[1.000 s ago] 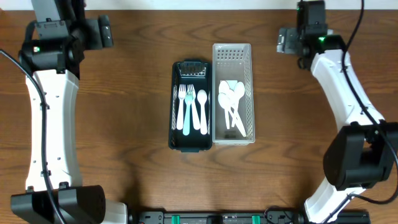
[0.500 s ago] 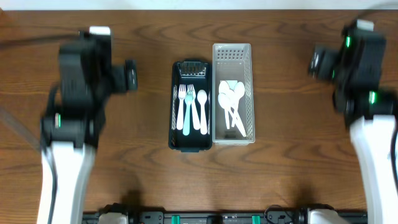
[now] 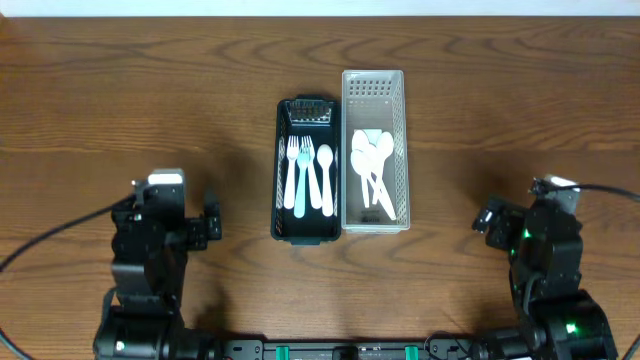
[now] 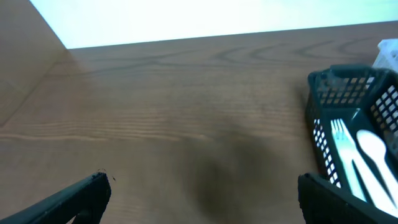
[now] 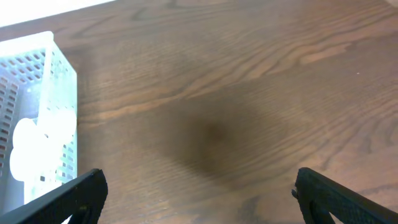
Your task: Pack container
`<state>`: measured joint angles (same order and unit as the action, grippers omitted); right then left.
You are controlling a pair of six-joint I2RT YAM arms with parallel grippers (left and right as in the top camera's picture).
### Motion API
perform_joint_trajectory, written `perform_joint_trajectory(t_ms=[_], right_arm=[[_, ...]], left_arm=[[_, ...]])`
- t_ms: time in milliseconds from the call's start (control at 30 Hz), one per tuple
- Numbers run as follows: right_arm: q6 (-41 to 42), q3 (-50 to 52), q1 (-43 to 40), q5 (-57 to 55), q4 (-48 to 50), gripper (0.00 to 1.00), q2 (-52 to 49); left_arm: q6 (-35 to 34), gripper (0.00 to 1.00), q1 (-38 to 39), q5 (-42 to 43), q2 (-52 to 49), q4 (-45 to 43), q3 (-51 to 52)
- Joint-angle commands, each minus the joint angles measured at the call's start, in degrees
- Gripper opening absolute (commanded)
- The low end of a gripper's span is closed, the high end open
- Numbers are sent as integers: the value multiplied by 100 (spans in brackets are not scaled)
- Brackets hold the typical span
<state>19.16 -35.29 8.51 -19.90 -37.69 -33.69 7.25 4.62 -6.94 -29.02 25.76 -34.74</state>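
Observation:
A dark teal basket [image 3: 282,170] at the table's middle holds white and mint forks and spoons [image 3: 308,172]. A white basket [image 3: 400,130] stands against its right side and holds white spoons [image 3: 373,165]. My left gripper [image 4: 202,196] is open and empty over bare wood, left of the dark basket [image 4: 348,93]. My right gripper [image 5: 199,193] is open and empty over bare wood, right of the white basket [image 5: 59,81]. In the overhead view the left arm [image 3: 160,250] and the right arm [image 3: 540,250] sit low near the front edge.
The wooden table [image 3: 150,120] spreads bare to both sides of the baskets. A pale wall or edge [image 4: 186,18] runs along the far side of the table.
Both arms have drawn back from the far corners towards the front edge of the table, folding down. The baskets and cutlery have not moved.

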Motion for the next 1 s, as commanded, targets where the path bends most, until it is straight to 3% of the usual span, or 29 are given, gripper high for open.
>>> perform_joint_trajectory(t_ms=[0, 667, 967], right_arm=[[162, 68, 50, -192, 17, 99, 72], [162, 70, 50, -190, -22, 99, 151], [160, 70, -111, -166, -990, 99, 2223]], left_arm=[[68, 98, 13, -166, 184, 59, 17], [66, 98, 17, -166, 103, 245, 17], [66, 98, 17, -164, 103, 245, 17]])
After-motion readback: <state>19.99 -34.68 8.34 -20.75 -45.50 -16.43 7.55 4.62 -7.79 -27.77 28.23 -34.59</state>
